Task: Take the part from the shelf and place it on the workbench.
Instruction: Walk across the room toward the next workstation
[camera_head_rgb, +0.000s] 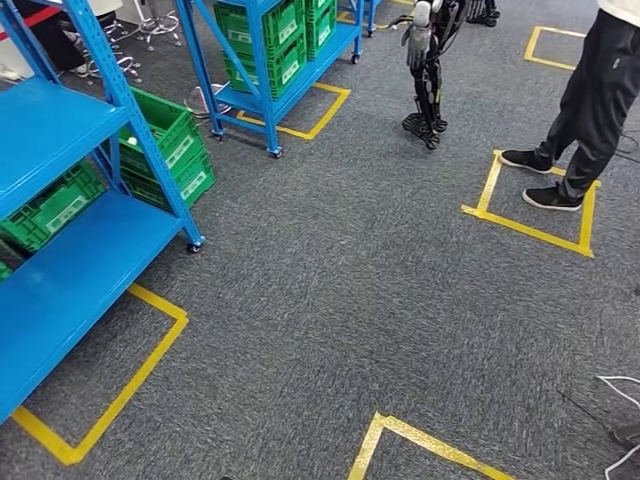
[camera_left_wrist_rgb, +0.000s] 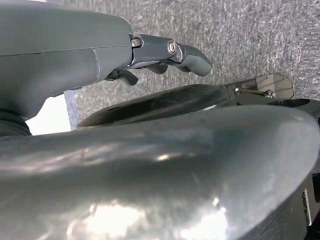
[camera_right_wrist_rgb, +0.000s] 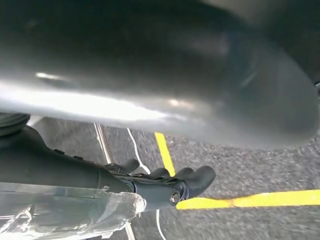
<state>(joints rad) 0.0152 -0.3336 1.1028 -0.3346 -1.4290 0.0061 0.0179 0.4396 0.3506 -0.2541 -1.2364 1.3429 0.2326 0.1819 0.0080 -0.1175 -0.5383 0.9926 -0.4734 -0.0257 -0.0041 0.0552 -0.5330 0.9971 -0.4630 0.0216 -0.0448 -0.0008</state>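
crates (camera_head_rgb: 175, 150) green on blue shelf (camera_head_rgb: 68, 270), white labels unreadable; left hand (camera_left_wrist_rgb: 166, 55), right hand (camera_right_wrist_rgb: 166, 182) empty, fingers apart.

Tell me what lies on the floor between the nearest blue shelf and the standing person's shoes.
In the head view, only bare grey carpet separates the blue shelf from the person's shoes; the yellow tape square edges the shoes' side.
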